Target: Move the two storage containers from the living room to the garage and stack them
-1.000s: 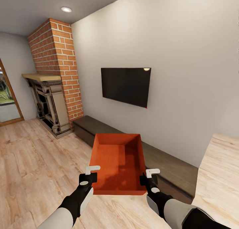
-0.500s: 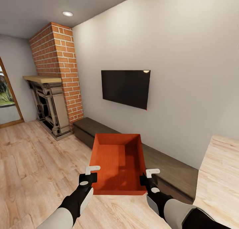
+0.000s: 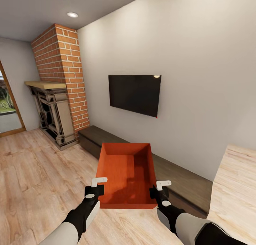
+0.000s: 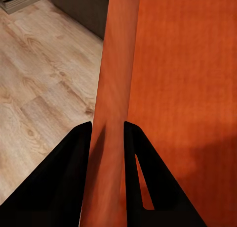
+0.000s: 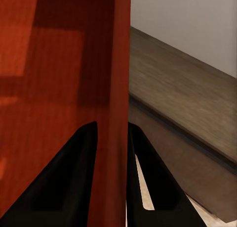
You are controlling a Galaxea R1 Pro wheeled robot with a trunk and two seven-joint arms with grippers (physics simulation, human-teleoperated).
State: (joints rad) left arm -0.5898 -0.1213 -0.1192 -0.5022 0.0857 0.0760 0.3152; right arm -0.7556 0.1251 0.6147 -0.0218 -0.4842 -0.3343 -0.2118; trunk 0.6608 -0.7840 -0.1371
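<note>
I am in the living room, holding one orange-red storage container (image 3: 127,174) in front of me above the wood plank floor (image 3: 32,174). It is open at the top and empty. My left gripper (image 3: 96,188) is shut on its left wall (image 4: 114,113), one dark finger (image 4: 64,187) on each side. My right gripper (image 3: 159,190) is shut on its right wall (image 5: 116,113) in the same way, with a finger (image 5: 74,182) inside the bin. The container hangs level between both arms.
A long dark low cabinet (image 3: 177,177) runs along the wall just beyond the container, under a black wall TV (image 3: 135,92). A brick fireplace (image 3: 58,95) stands at the left, a glass door (image 3: 7,110) at far left. A light wood counter (image 3: 236,191) is at the right.
The view shifted slightly between one second ago and half a second ago, a camera move. The container and both grippers keep the same hold and place.
</note>
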